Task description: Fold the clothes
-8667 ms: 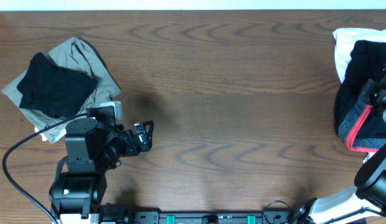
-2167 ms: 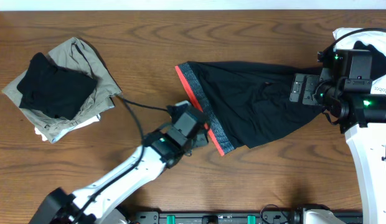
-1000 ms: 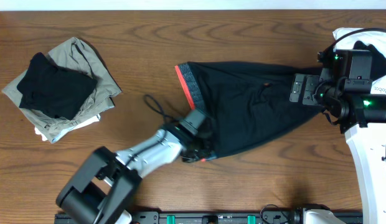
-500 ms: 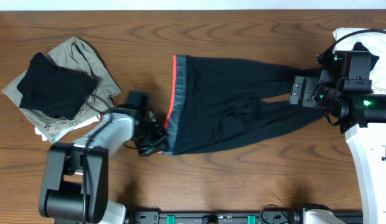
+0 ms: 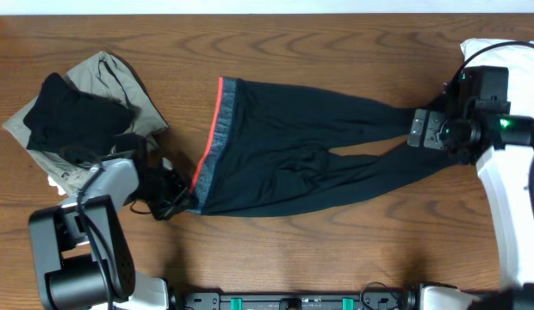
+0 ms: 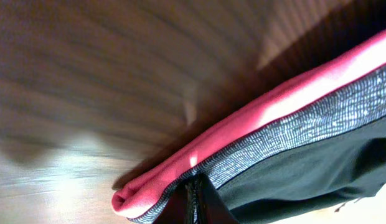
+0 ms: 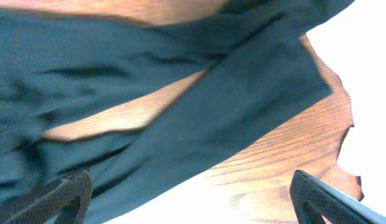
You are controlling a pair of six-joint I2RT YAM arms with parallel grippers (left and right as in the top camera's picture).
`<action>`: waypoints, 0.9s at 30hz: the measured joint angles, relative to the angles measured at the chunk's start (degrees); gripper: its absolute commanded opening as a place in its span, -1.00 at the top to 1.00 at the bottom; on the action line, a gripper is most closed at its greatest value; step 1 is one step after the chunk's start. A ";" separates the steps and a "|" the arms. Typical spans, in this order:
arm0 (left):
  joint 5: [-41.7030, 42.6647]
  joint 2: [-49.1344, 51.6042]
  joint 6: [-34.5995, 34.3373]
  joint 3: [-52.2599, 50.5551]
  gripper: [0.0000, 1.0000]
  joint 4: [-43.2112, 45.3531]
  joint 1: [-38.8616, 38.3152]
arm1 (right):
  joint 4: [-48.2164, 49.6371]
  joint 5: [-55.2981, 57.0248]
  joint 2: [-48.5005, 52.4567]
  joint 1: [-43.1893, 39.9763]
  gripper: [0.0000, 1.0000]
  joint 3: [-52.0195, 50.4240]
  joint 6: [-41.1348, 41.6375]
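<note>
No writing, label, brand or number can be read on the clothes [image 5: 293, 164] or anywhere else.

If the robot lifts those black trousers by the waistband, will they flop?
Probably flop: the trousers lie flat and wrinkled, legs sprawled loosely. Likely light, since the fabric looks thin. The waistband looks thicker, so perhaps easier to grip.

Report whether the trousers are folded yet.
No, the trousers lie stretched out full length across the table, with the waistband at the left end.
</note>
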 measured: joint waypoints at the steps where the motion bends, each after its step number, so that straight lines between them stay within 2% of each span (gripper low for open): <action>1: -0.07 0.00 0.61 0.00 0.88 -0.24 1.14 | 0.90 -0.17 1.36 -0.74 -0.97 0.00 0.04; 7: -0.22 0.00 2.62 -0.04 0.87 -0.90 3.04 | 10.27 -1.01 9.53 -2.99 -0.99 0.02 0.09; 16: -0.26 0.00 3.63 -0.04 0.88 -0.92 3.04 | 24.24 -1.57 23.69 -3.15 -0.80 0.07 2.01; 21: -0.28 0.00 3.65 -0.04 0.88 -0.94 3.04 | 27.23 -1.46 28.46 -3.65 -0.74 0.07 5.03; 27: -0.28 0.00 3.65 -0.04 0.88 -0.92 3.04 | 27.26 0.98 28.87 -4.79 -0.74 0.07 7.13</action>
